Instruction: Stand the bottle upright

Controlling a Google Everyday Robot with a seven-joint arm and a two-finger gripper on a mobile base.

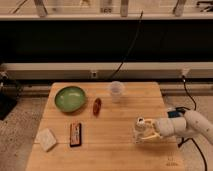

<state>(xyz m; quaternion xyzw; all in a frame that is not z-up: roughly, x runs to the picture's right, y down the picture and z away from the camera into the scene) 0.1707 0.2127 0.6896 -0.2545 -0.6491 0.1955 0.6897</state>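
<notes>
Bottle [141, 128] first: in the camera view it sits toward the right side of the bench [107, 150], well apart from the cup [116, 91] and nearer my side than it. It looks close to upright, cap uppermost, though whether its base lies flat on the wood I cannot tell.

My hand [143, 131] reaches in from the right edge of the bench, at the bottle's level, with my pale arm [192, 125] trailing behind it past the bench edge. The fingers sit against or around the bottle's body, well apart from the cup; whether they are pinching it or closed just beside it I cannot tell.

To the left of the cup lie the red-orange oblong thing [97, 106] and, further left, the green bowl [70, 98]. Nearer my side than those are the dark flat bar [75, 134] and the pale block [47, 139]. All are well apart from the bottle.

I judge the bottle light, small plastic with a smooth, somewhat slippery wall, stiff enough for a gentle squeeze but easy to tip, since it is narrow for its height. The best hold is across the middle of the body, below the cap, so it stays steady as I set it down.
</notes>
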